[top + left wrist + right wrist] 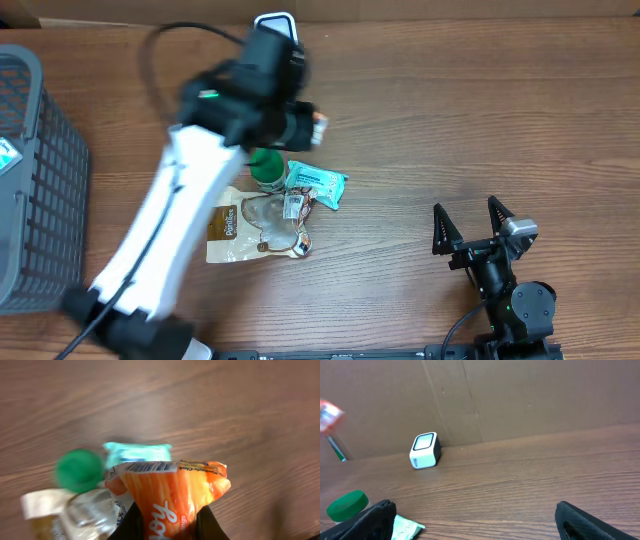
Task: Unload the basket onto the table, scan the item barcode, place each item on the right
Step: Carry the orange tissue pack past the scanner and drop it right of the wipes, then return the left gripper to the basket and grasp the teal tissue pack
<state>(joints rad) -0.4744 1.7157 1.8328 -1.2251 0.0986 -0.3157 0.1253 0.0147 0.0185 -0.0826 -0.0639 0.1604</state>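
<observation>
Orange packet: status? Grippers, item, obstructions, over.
Left gripper shut on orange packet, held above table. Right gripper open, empty. Scanner at far edge, left arm partly blocking it from overhead view.

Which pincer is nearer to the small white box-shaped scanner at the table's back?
The left. The left pincer, shut on an orange plastic packet, is just in front of the white scanner; the right pincer rests open far to its right, near the front edge.

Scanner (275,19) part-hidden behind blurred left arm (165,230); orange packet (172,495) — tissues, perhaps — cut off below.
</observation>
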